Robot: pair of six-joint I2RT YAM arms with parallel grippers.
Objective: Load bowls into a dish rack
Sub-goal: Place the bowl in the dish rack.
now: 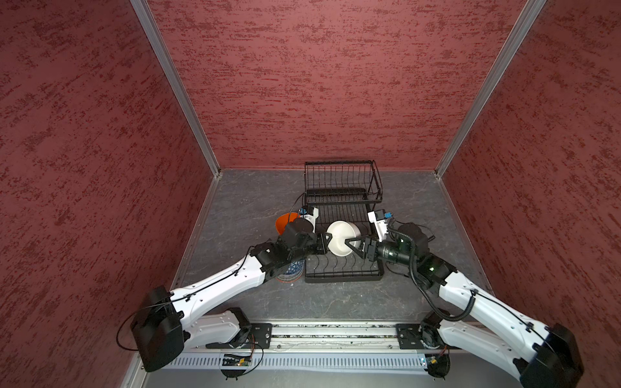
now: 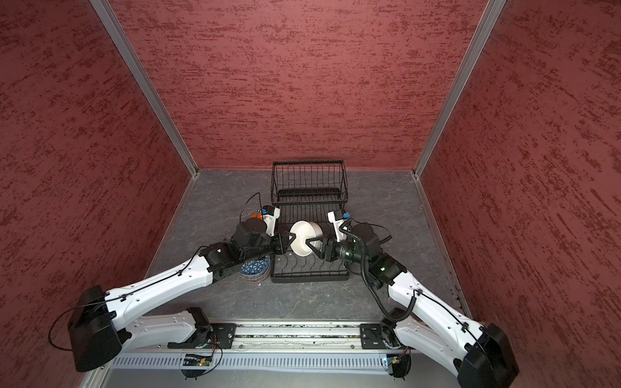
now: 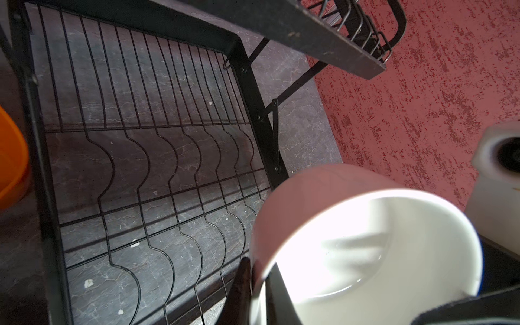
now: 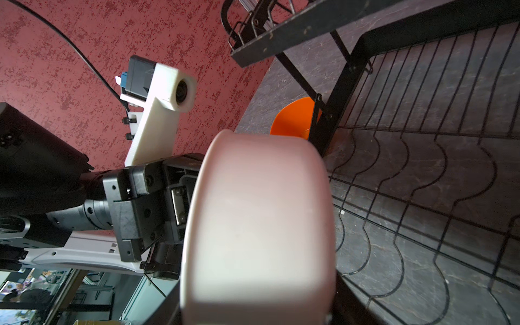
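Left jaws pinch the white bowl by its rim, right jaws clamp its opposite wall. It hangs on edge over the middle of the dish rack, bare slot wires below; both forearms stretch low, meeting above the rack

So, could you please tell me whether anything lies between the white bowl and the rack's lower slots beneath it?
Nothing visible does. The slot wires of the dish rack under the white bowl are bare; the orange bowl and patterned stack sit outside it.
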